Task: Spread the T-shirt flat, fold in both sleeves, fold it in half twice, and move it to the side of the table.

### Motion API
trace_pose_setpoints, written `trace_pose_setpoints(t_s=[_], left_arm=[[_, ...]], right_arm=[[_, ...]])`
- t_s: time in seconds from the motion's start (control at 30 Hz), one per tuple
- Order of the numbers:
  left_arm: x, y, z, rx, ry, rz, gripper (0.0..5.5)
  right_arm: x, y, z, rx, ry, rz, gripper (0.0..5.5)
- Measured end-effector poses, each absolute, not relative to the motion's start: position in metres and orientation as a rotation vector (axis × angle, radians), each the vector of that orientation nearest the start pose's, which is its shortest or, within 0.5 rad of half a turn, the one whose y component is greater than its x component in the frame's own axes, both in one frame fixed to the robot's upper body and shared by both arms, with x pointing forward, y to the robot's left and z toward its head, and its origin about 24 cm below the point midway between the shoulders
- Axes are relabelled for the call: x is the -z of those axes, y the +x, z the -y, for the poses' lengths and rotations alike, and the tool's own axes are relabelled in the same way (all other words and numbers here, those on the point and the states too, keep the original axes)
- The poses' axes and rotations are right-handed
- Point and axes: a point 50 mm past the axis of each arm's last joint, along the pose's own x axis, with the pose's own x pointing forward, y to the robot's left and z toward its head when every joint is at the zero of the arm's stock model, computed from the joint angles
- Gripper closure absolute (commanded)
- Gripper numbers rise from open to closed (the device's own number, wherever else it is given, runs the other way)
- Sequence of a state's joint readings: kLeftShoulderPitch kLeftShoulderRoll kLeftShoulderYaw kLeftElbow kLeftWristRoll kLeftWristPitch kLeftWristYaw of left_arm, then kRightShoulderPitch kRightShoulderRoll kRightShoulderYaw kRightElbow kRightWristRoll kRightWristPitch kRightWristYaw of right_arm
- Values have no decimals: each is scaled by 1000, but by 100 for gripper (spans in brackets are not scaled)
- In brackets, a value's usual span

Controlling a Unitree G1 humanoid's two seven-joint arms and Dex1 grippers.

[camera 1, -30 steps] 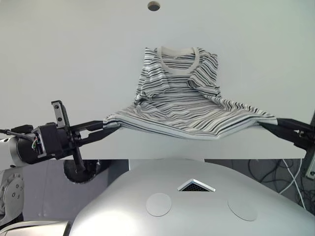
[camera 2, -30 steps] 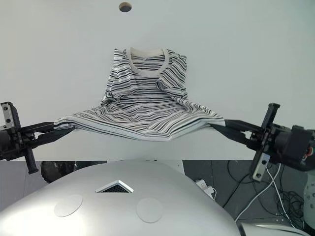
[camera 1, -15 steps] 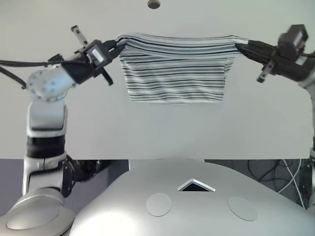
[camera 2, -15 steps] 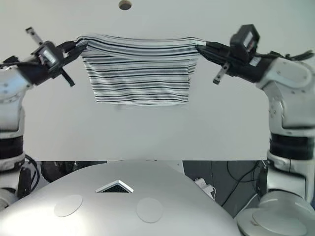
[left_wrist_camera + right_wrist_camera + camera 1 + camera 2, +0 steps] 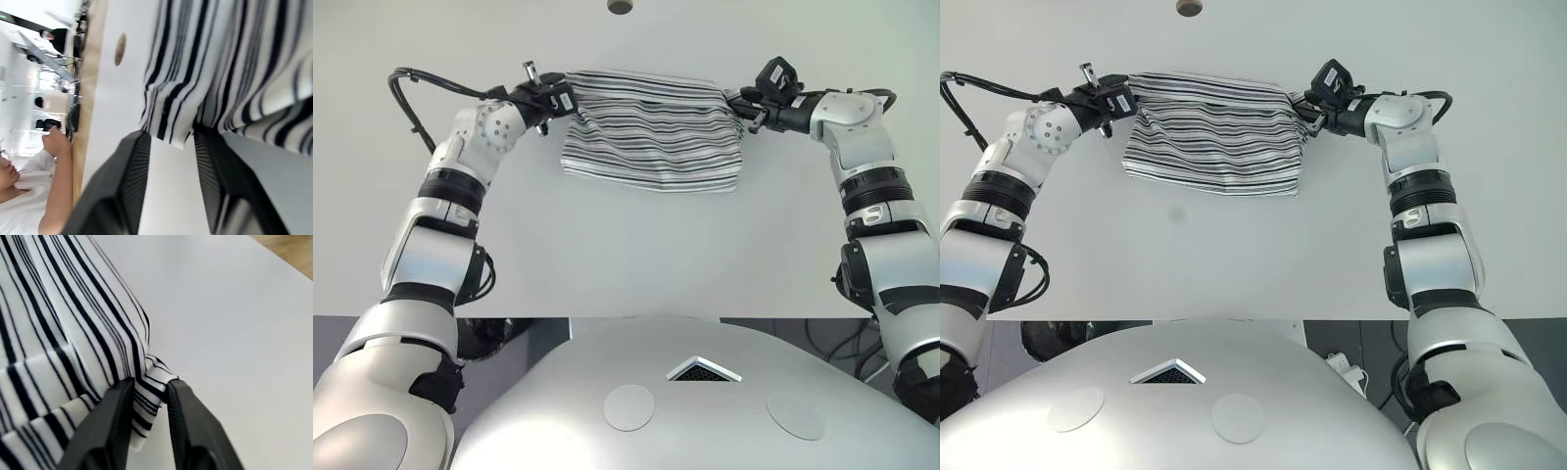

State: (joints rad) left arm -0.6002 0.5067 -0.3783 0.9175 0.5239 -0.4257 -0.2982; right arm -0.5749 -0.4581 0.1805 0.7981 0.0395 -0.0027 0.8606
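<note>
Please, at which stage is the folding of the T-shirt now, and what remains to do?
Done, it seems: the T-shirt lies as a striped rectangle with no sleeve sticking out, doubled over once. In hand: the left gripper and the right gripper each pinch a far corner of it. Left: letting go, the second fold in half, and the move to the side of the table.
</note>
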Motion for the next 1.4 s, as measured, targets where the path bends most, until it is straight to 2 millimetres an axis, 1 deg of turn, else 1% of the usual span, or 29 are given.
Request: trace_pose_setpoints(t_s=[0.03,0.13,0.17,0.23,0.3,0.37,0.43,0.47,0.5,0.57,0.63,0.73,0.8,0.87,0.93,0.97,1.1,1.13,1.23,1.3,1.4], left_arm=[[-27,332,-200,678,1148,-150,331],[-29,332,-211,586,1108,-119,331],[-35,334,-216,517,1067,-83,331],[-57,336,-219,435,934,42,331],[-81,333,-215,410,826,199,331],[-95,324,-211,398,769,304,331],[-105,313,-211,371,712,376,331],[-114,307,-213,345,679,422,331],[-123,301,-215,320,653,471,331],[-134,288,-215,300,628,532,331],[-135,277,-213,313,625,534,331],[-133,271,-204,359,623,519,331],[-130,268,-199,383,614,507,331],[-128,265,-193,412,606,504,331],[-124,262,-187,441,601,503,331],[-124,261,-185,449,598,501,331],[-122,262,-182,466,598,482,331],[-122,262,-182,467,598,480,331],[-120,263,-181,471,614,464,331],[-118,263,-179,483,626,455,331],[-110,262,-167,537,656,436,331]], right_arm=[[-38,329,204,-823,-329,-420,414],[-44,324,208,-817,-203,-388,414],[-46,321,209,-810,-163,-381,414],[-54,316,208,-812,-79,-351,414],[-72,317,208,-785,-26,-288,414],[-88,318,209,-727,-2,-225,414],[-100,318,206,-693,-23,-178,414],[-104,317,201,-687,-44,-168,414],[-105,316,194,-685,-84,-169,414],[-104,312,182,-692,-153,-173,414],[-100,310,172,-717,-227,-171,414],[-96,310,160,-785,-443,-122,414],[-85,313,159,-835,-567,-148,414],[-77,318,162,-881,-703,-165,414],[-68,323,173,-894,-846,-196,414],[-64,325,179,-897,-885,-221,414],[-50,331,189,-964,-1007,-288,414],[-49,332,190,-976,-1029,-294,414],[-51,339,192,-999,-1134,-303,414],[-53,340,191,-1012,-1154,-281,414],[-54,340,183,-1043,-1144,-236,414]])
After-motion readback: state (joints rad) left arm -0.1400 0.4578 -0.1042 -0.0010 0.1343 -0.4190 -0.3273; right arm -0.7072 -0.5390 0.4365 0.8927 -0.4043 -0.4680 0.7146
